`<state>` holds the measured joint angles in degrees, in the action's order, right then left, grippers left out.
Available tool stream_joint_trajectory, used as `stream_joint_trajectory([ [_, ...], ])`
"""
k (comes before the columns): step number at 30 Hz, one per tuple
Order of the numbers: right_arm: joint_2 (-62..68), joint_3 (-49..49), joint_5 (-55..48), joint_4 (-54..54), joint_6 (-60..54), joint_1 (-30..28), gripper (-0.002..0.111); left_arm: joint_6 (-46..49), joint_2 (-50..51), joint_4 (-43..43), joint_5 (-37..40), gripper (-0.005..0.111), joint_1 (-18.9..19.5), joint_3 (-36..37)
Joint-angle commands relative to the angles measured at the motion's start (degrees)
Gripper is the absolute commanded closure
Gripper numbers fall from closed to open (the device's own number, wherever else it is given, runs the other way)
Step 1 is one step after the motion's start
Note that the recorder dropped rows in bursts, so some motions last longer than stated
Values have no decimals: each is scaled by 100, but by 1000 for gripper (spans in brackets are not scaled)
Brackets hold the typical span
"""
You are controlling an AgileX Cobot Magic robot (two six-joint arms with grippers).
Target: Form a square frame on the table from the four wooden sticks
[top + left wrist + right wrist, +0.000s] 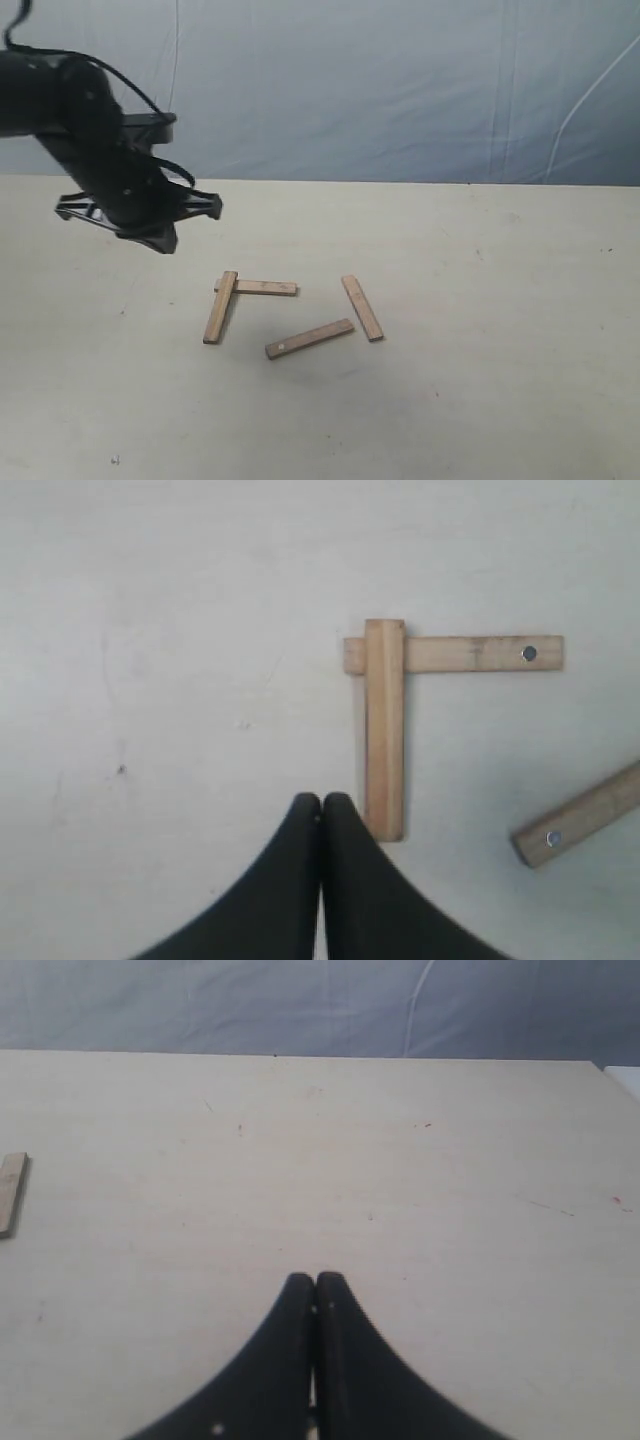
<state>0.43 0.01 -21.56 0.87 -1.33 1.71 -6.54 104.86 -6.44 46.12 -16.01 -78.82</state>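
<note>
Left fingers [300, 830] are pressed together, empty, and held above the surface [150, 630] near the first stick [384, 730]. The first stick is laid across one end of the second stick [470, 653], so an L is formed. The third stick [309, 338] and fourth stick [362, 307] are lying loose just beside each other. No square is closed. Right fingers [340, 1310] are clenched on nothing.

Soft even lighting, faint shadows (slightly grainy), wrist views blurred near lens
</note>
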Motion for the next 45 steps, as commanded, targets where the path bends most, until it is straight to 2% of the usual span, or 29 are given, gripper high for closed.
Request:
stream_joint_trajectory([
  [1,-43,-1,79,-12,-14,-57,109,418,-1169,-449,-632,107,473,1011],
  [4,-43,-1,79,-12,-14,-57,109,419,-2197,-559,-1404,107,681,1967],
  [8,-43,-1,79,-12,-14,-57,109,408,-3622,-665,-2448,107,680,3114],
  [11,-43,-1,79,-12,-14,-57,109,408,-4834,-1090,-2838,107,670,3800],
  [20,-43,-1,98,-87,-14,-57,109,408,-8339,-1153,-3025,107,670,5424],
  [25,-43,-1,592,-87,-18,-57,109,408,-9663,-1461,-3234,107,670,6156],
  [32,-43,-1,2381,4,-18,-57,109,395,-10408,-1550,-4061,107,670,7362],
  [36,-43,-1,3578,784,36,-57,109,395,-10450,-1588,-4491,107,670,7882],
  [38,-43,-1,4040,1335,952,-57,109,419,-10450,-1488,-4556,107,670,7882],
  [40,-43,-1,4093,1406,2249,-57,109,419,-10450,-1141,-4477,107,670,7882],
  [45,275,-70,5598,557,2530,-57,109,408,-10450,-1130,-4320,107,670,7882],
])
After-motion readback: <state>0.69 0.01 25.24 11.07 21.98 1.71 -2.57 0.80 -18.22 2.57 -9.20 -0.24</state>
